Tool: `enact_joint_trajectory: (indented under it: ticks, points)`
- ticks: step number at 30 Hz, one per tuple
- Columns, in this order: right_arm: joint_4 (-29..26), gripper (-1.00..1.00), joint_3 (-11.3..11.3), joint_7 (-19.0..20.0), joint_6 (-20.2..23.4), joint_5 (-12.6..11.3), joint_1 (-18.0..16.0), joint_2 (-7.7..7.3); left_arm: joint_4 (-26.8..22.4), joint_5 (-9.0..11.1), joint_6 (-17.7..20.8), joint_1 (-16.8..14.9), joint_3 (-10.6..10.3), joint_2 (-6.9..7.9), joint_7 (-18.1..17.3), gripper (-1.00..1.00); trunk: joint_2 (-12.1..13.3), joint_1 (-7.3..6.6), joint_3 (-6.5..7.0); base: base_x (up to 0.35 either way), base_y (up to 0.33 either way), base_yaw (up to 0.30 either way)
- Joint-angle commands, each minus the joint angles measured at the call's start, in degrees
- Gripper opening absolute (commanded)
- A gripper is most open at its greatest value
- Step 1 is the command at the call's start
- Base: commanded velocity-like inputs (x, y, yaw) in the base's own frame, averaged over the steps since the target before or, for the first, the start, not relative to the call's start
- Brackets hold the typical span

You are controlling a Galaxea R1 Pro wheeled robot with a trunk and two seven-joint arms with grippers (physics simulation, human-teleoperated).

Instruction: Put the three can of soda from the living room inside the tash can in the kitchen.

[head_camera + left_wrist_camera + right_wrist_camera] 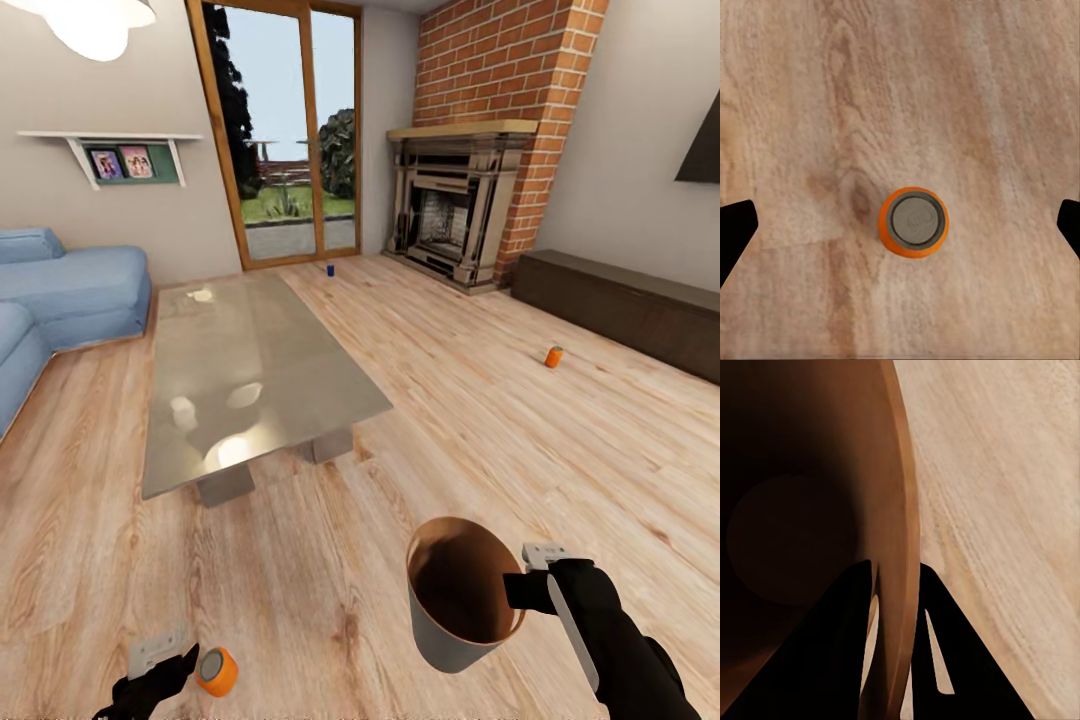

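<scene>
The right gripper (532, 572) grips the trash can (455, 592) by its rim. The left gripper (900, 225) hangs released over an upright orange can (913, 222) on the floor beside the trash can. Collecting appears underway; next, descend and clench it.

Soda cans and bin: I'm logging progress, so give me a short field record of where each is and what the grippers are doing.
near orange can: upright on the wood floor, between the open fingers of the left gripper, not yet gripped
far orange can: on the floor, right of the table
blue can: on the floor near the glass door
trash can: carried off the floor, no cans visible inside
right gripper: shut on the bin's rim
</scene>
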Motion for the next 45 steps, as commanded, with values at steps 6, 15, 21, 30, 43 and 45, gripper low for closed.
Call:
enact_joint_trajectory:
  ticks: [6, 15, 21, 30, 43, 45]
  points:
    - [0.0, -1.00, 0.0, 0.3, 0.0, -1.0, 0.0, 0.01, 0.0, 0.0, 0.6, -1.5, 0.0, 0.43, 0.1, 1.00, 0.0, 0.00, -0.55, 0.000, 0.000, 0.000]
    - [0.1, -1.00, 0.0, 0.3, 0.1, -1.0, 0.0, 0.03, 0.2, 0.0, 1.1, -5.4, 0.0, 1.67, 0.1, 1.00, 0.0, 0.00, -1.37, 0.000, 0.000, 0.000]
    - [0.1, -1.00, 0.0, 0.2, 0.1, -1.0, 0.0, -0.02, 0.2, 0.0, 3.0, -7.5, 0.0, 1.74, 0.2, 1.00, 0.0, 0.00, -1.92, 0.000, 0.000, 0.000]
    - [0.1, -1.00, -0.1, 0.3, 0.1, -1.0, 0.0, -0.03, 0.2, 0.0, 5.8, -8.2, 0.0, 1.76, 0.2, 1.00, 0.0, 0.00, -2.74, 0.000, 0.000, 0.000]
    - [0.2, -1.00, 0.0, 0.2, 0.0, -1.0, 0.0, -0.03, 1.2, 0.0, 6.0, -8.4, 0.0, 3.01, 0.2, 1.00, 0.0, 0.00, -3.93, 0.000, 0.000, 0.000]
    - [0.2, -1.00, 0.0, 0.2, 0.0, -1.0, 0.0, -0.03, 1.1, 0.0, 6.0, -8.4, 0.0, 3.14, 0.2, 1.00, 0.0, 0.00, -4.11, 0.000, 0.000, 0.000]
